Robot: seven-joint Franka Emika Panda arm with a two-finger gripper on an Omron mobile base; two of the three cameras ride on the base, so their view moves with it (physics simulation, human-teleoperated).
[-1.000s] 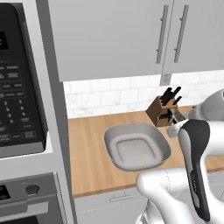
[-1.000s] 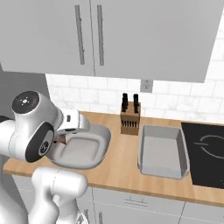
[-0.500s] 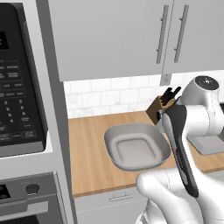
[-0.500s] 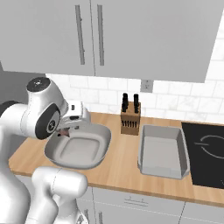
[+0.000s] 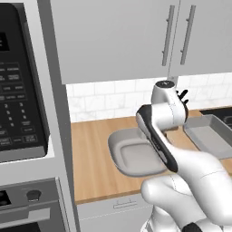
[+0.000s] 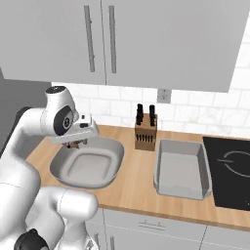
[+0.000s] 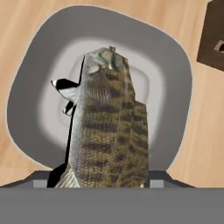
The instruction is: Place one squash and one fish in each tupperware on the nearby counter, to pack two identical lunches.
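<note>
- The gripper sits left of centre in the right base view, above the near-left part of the wide basin; it is clenched on a fish, which hangs down the middle of the hand view, lengthwise over the basin floor.
- Both containers look bare inside; the narrow tray lies right of centre in the right base view, apart from the basin.
- The step in hand, as I judge it, is setting the fish into the basin. Lower straight down until the fish is near the floor, then let go, so it lands flat and does not bounce over the low rim.
- The basin is wide with sloping walls, so there is room on all sides of the fish.
- The knife block stands behind, between the containers; the cupboards hang well above. The tabletop edge runs close along the basin's near side, so keep the drop central.
</note>
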